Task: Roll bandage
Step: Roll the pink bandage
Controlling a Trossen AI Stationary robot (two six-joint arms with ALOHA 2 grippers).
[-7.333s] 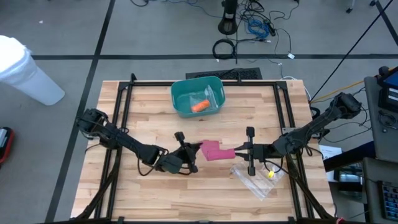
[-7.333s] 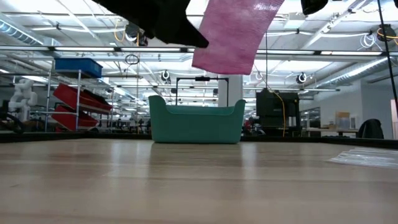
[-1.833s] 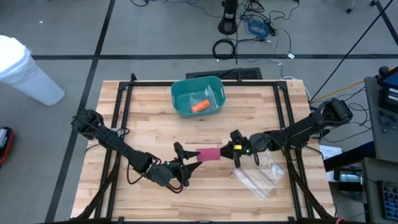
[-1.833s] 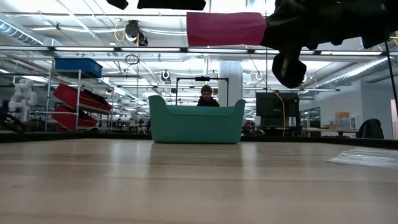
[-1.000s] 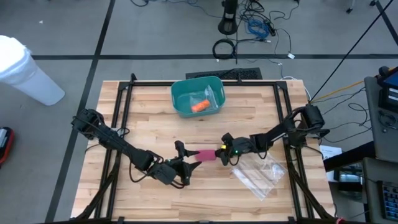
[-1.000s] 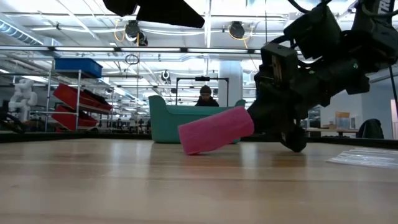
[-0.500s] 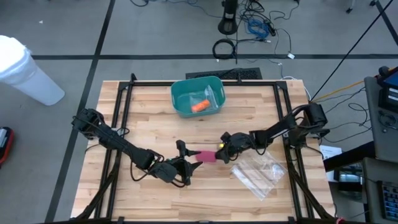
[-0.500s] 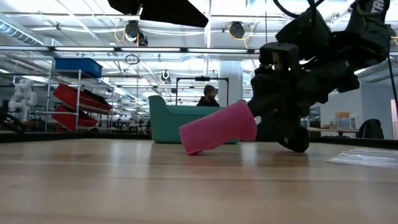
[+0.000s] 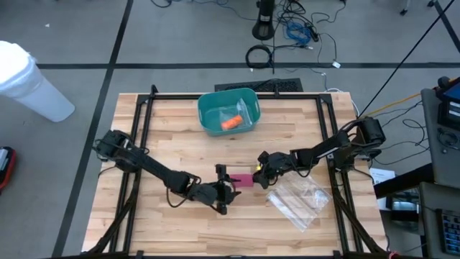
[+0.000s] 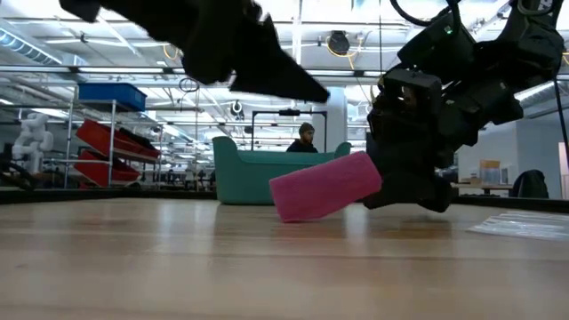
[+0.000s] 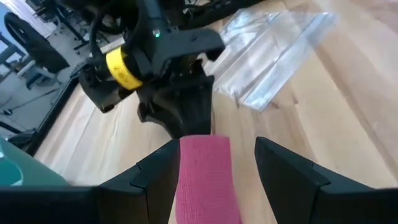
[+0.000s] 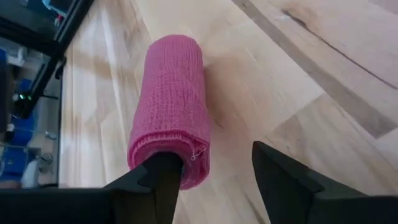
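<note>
Right pincer (image 9: 257, 175) on pink bandage roll (image 9: 244, 180), teal bin (image 9: 207, 108) (orange item (image 9: 231, 123))

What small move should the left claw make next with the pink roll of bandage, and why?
Probably lower the left claw to the pink rolled fabric bandage. Its open fingers are still above one end of the roll, while one finger of the right claw appears to sit inside the other end, holding it tilted above the wooden table.
</note>
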